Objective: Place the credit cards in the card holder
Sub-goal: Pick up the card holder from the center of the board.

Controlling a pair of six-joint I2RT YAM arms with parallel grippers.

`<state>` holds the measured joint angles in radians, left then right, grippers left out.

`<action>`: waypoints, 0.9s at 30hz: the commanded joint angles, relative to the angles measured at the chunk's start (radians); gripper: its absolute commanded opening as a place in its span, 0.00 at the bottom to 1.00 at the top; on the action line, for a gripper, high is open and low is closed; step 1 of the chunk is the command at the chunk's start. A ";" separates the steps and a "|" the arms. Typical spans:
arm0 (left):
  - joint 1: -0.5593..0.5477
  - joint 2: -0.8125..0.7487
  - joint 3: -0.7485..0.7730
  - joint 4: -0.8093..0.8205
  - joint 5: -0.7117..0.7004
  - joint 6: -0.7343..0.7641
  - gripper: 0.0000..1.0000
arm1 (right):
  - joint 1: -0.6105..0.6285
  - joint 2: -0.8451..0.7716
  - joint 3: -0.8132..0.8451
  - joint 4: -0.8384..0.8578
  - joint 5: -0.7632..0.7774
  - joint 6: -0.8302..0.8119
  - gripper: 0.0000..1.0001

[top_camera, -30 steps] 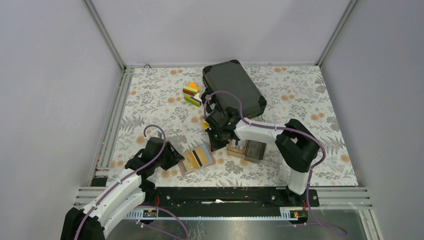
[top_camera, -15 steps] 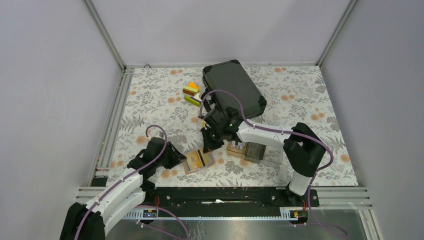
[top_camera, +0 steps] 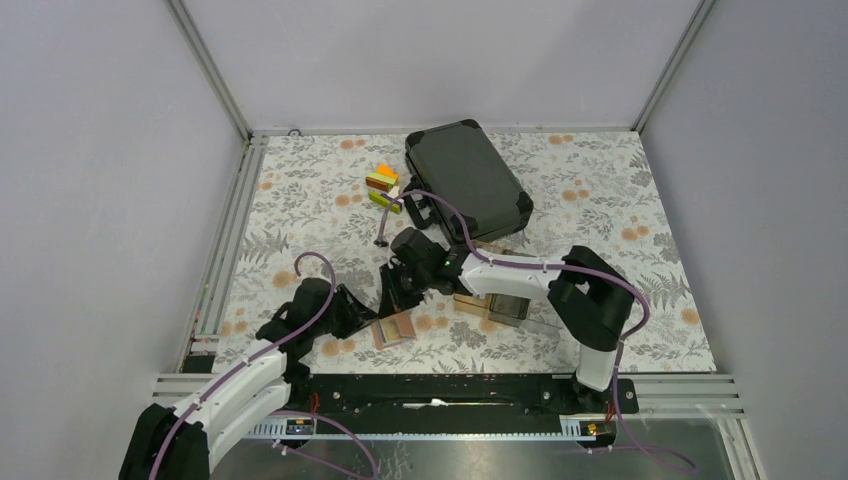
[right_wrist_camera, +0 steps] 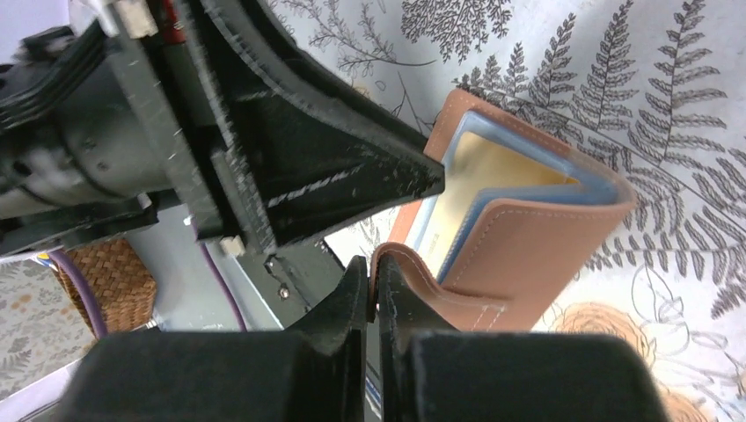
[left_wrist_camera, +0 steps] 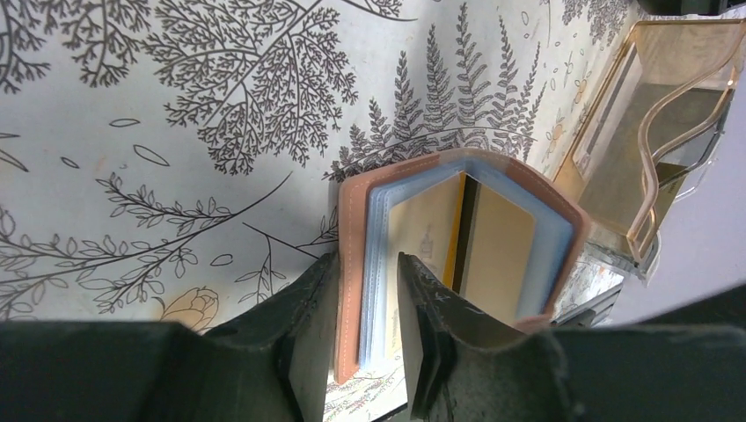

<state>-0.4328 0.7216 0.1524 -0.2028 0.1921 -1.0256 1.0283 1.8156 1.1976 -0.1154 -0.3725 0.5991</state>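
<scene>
The salmon-pink card holder stands half folded on the floral table, just in front of the arms' rail. Its blue-grey pockets hold yellow-tan credit cards, which the right wrist view also shows as credit cards inside. My left gripper is partly open around the left cover and its pocket pages. My right gripper pinches the edge of the other cover, bending it upward. From above, the left gripper and right gripper meet at the holder.
A clear compartment tray sits just right of the holder and shows as an amber tray from the left wrist. A black hard case and coloured blocks lie farther back. The metal rail runs along the near edge.
The right gripper moved left and nearer, swinging one cover over. The card holder went from lying open and flat to half folded. The left jaws narrowed around the other cover.
</scene>
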 commanded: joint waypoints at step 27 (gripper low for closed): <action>0.037 -0.315 0.155 -0.302 -0.246 0.101 0.82 | -0.006 -0.227 -0.046 -0.094 0.150 -0.055 0.66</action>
<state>-0.4000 0.3836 0.2367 -0.5404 -0.0792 -0.9947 1.0409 1.6798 1.1728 -0.1127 -0.3359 0.5819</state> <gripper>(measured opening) 0.803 0.660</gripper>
